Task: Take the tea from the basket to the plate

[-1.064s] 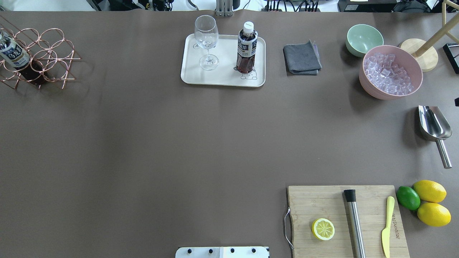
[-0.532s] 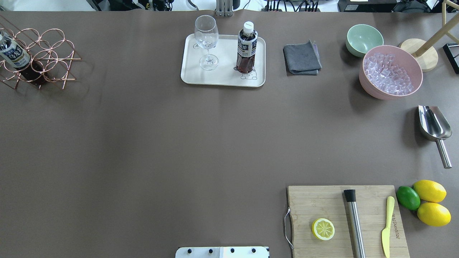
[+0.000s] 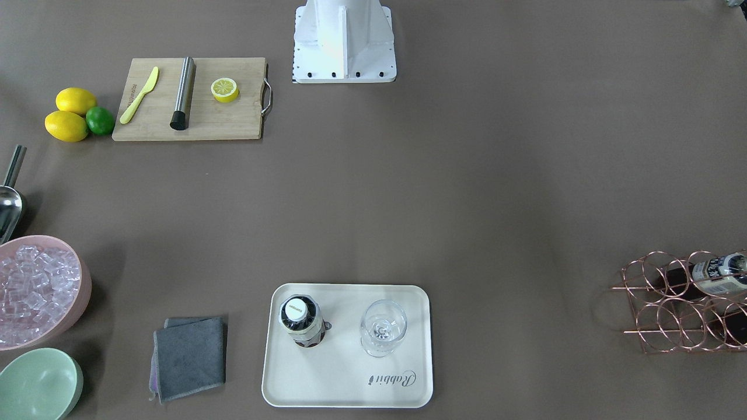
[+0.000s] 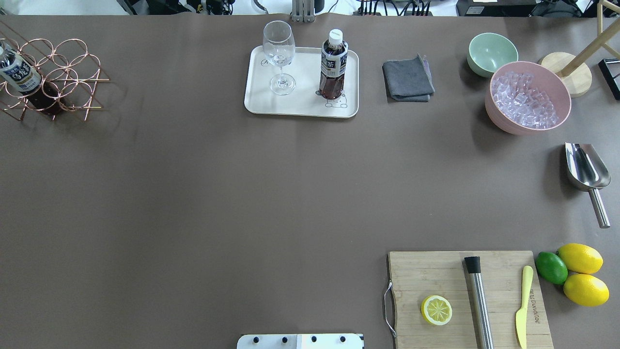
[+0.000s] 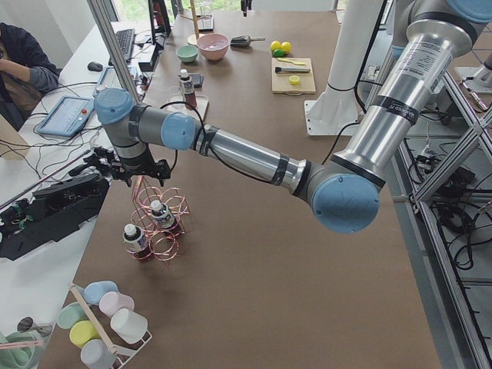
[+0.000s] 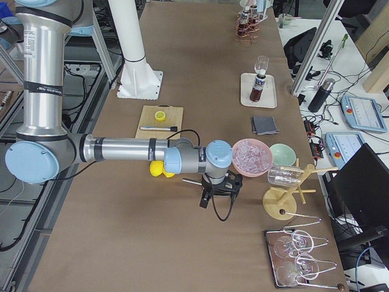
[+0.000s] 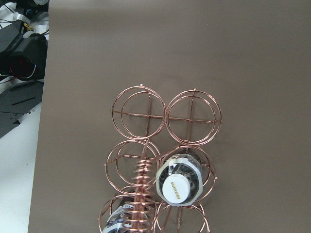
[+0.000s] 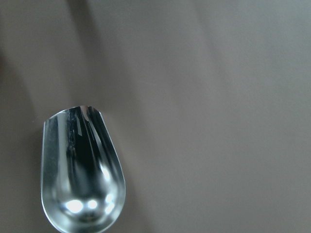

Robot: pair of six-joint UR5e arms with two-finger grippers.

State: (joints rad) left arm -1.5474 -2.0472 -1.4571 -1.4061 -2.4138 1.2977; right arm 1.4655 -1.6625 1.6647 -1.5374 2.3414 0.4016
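One tea bottle (image 4: 333, 65) stands upright on the cream plate (image 4: 300, 104), next to a stemmed glass (image 4: 279, 58). The copper wire basket (image 4: 72, 63) sits at the table's far left and holds another tea bottle (image 4: 19, 72). In the left wrist view the basket (image 7: 141, 111) lies straight below, with a white-capped bottle (image 7: 177, 182) and a second one (image 7: 119, 221) by the coiled handle. My left gripper (image 5: 131, 171) hovers over the basket handle; it is open. My right gripper (image 6: 208, 199) hangs above the steel scoop (image 8: 82, 170); it is open.
A grey cloth (image 4: 408, 78), a mint bowl (image 4: 491, 52) and a pink bowl of ice (image 4: 527, 97) lie right of the plate. The scoop (image 4: 586, 172) is at the right edge. A cutting board (image 4: 436, 276) with a lemon half, muddler and knife sits near front, fruit beside it.
The basket and the bottle in it are still in place at the far left. Nothing on the table has moved.
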